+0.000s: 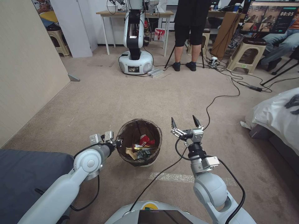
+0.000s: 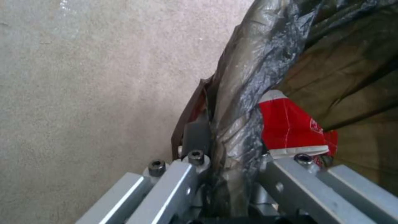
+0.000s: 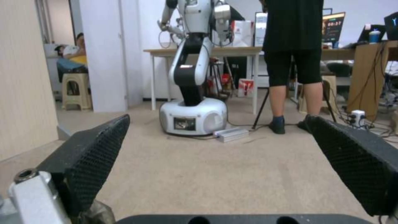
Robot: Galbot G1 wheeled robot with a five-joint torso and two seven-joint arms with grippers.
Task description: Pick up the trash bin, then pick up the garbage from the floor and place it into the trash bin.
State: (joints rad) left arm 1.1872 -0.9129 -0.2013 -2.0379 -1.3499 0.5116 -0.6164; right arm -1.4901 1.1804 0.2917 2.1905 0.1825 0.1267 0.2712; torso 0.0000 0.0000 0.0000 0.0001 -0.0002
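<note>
The trash bin (image 1: pixel 122 134), round and lined with a dark bag, sits just ahead of me over the carpet floor (image 1: pixel 155 93). Garbage (image 1: pixel 144 148) lies inside it: a crushed red-and-white cup (image 2: pixel 290 124), a yellow wrapper and other pieces. My left gripper (image 1: pixel 118 143) is shut on the bin's left rim. In the left wrist view the bag-covered rim (image 2: pixel 244 93) runs between the fingers (image 2: pixel 197 137). My right gripper (image 1: pixel 184 119) is open to the right of the bin, clear of it, and its black pads (image 3: pixel 91 149) are spread wide with nothing between them.
Another white robot (image 1: pixel 135 40) stands by a table ahead, and a person (image 1: pixel 188 31) stands beside it. Black cables (image 1: pixel 224 93) trail across the carpet at right. A white-covered bed (image 1: pixel 280 115) is at the right edge, a dark grey cushion (image 1: pixel 25 174) is at lower left, and a wall panel (image 1: pixel 28 62) is at left.
</note>
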